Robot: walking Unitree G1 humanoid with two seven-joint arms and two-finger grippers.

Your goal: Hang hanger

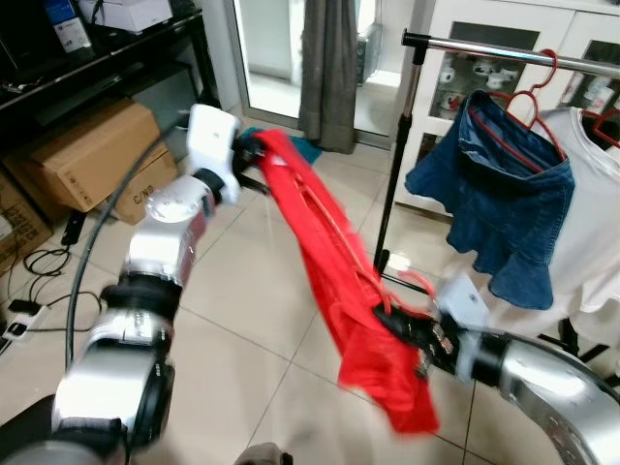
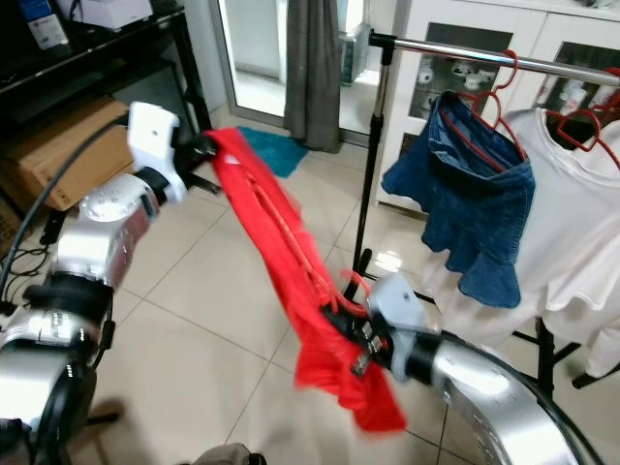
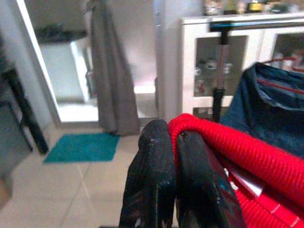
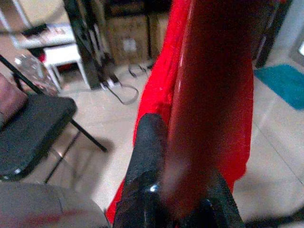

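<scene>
You have a bright red knitted garment on a thin red hanger stretched between both grippers, held up over the pale tiled floor. Your left gripper has its two black fingers pressed shut on one rolled end of the cloth; your right gripper pinches the hanger. Just beyond stands the chrome clothes rail, carrying a blue denim skirt and a white shirt. The brown cardboard box beside your left arm bears lettering starting "C/NO".
</scene>
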